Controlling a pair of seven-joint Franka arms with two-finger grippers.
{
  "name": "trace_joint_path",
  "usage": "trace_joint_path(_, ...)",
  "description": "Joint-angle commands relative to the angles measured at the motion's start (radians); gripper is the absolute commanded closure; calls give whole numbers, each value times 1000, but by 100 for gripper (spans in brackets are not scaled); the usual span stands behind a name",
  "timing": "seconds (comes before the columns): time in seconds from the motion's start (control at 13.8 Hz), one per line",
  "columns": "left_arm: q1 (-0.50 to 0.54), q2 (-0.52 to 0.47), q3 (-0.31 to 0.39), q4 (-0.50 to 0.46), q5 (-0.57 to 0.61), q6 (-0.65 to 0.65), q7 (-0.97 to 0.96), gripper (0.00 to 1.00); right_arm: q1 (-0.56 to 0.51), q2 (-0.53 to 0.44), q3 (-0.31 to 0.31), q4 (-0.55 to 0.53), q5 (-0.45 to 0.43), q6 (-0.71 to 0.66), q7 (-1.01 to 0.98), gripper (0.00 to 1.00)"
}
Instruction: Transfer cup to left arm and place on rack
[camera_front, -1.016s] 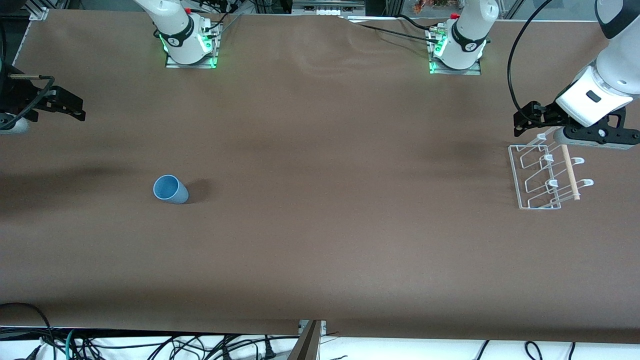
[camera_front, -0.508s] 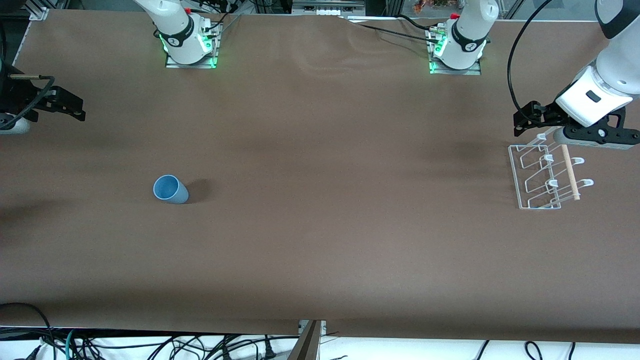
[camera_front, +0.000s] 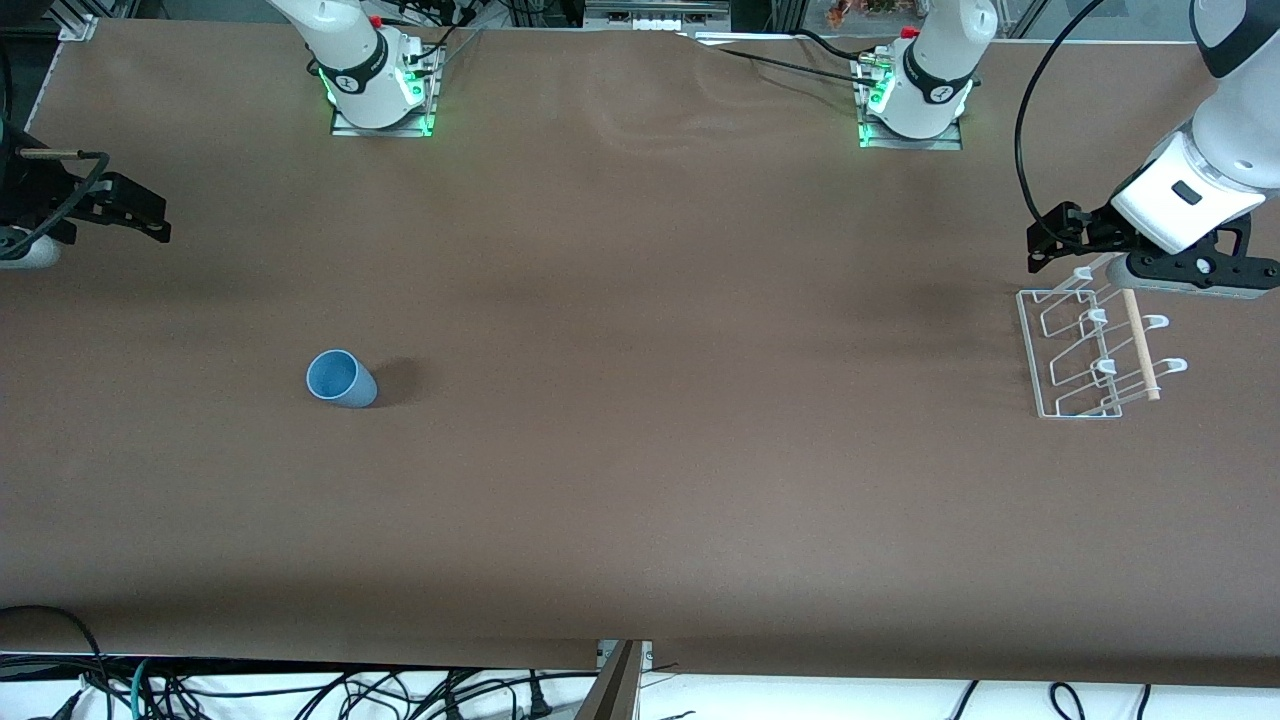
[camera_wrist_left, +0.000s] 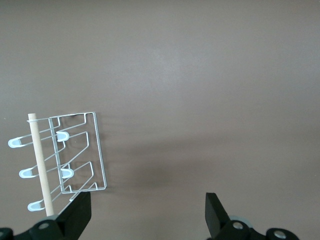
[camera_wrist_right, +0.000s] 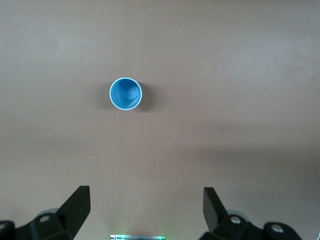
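Observation:
The light-blue cup (camera_front: 340, 379) stands upright on the brown table toward the right arm's end, its mouth up; it also shows in the right wrist view (camera_wrist_right: 126, 93). My right gripper (camera_front: 150, 210) (camera_wrist_right: 145, 210) hangs open and empty in the air at that end of the table, apart from the cup. The white wire rack (camera_front: 1090, 350) with its wooden dowel (camera_front: 1140, 345) sits at the left arm's end and shows in the left wrist view (camera_wrist_left: 65, 155). My left gripper (camera_front: 1042, 245) is open and empty, up over the rack's edge (camera_wrist_left: 147, 215).
The two arm bases (camera_front: 380, 90) (camera_front: 915, 100) with green lights stand along the table's edge farthest from the front camera. Cables (camera_front: 300, 690) lie off the table's near edge. A black cable (camera_front: 1025, 130) loops off the left arm.

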Motion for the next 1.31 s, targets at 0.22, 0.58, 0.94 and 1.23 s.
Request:
trace_joint_path(0.22, 0, -6, -1, 12, 3, -26, 3, 0, -10, 18, 13, 8, -13, 1, 8, 0)
trace_joint_path(0.58, 0, -6, -1, 13, 3, -27, 3, 0, -13, 91, 13, 8, -9, 16, 11, 0)
trace_joint_path(0.94, 0, -6, -1, 13, 3, -27, 3, 0, -6, 195, 15, -1, -2, 99, 10, 0)
trace_joint_path(1.23, 0, -6, -1, 13, 3, -27, 3, 0, -3, 294, 19, -33, -1, 212, 11, 0)
